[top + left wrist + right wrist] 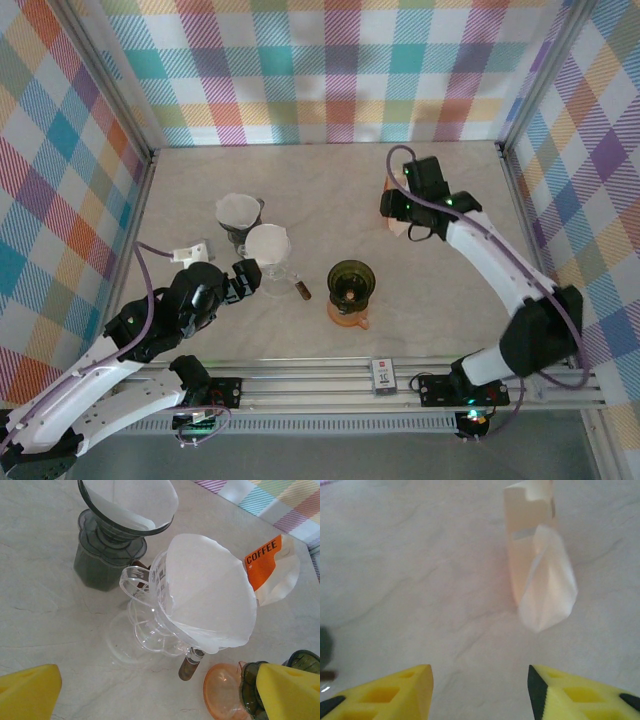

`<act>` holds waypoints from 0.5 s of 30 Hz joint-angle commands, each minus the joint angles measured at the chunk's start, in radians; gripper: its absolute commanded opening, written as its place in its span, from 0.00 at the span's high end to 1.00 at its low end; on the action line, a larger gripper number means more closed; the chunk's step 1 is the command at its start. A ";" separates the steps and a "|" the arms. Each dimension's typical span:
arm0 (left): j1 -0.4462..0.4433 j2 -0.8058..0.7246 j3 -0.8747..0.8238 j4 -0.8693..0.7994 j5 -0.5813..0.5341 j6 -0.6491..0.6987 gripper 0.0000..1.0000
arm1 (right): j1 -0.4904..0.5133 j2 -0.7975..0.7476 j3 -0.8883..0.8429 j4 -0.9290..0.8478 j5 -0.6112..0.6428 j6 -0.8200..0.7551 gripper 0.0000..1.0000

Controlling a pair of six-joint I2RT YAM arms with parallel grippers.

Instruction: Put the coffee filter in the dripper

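The right gripper (480, 687) is half open and holds nothing. The filter pack (540, 575) lies flat on the table (395, 580), a little way in front of its fingers. The end of the pack nearest the hand is pale and thin. It is hard to tell if that part is paper or bag.

The green dripper (350, 283) has no filter in it. It stands well off to this hand's left.

Things could go wrong here. The fingers may pinch the whole pack, or many filters at once. The thin paper could crumple or slip out on the way over.

The left gripper (157, 697) is wide open and empty too. The clear dripper (150, 625) stands just in front of it, with a white filter (210, 590) leaning inside. A small bump from this hand could tip it over.
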 commanded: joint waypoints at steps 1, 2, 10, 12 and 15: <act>0.010 0.002 0.033 0.025 0.007 0.023 0.00 | -0.034 0.119 0.077 0.037 0.048 -0.046 0.50; 0.011 0.003 0.033 0.023 0.006 0.022 0.00 | -0.041 0.152 0.092 0.036 0.049 -0.046 0.51; 0.011 -0.009 0.027 0.013 -0.006 0.022 0.00 | -0.070 0.322 0.177 0.048 0.071 0.005 0.58; 0.010 -0.007 0.027 0.012 -0.007 0.022 0.00 | -0.069 0.353 0.197 0.046 0.077 0.009 0.60; 0.010 -0.007 0.027 0.008 -0.008 0.021 0.00 | -0.071 0.388 0.222 0.041 0.085 0.008 0.61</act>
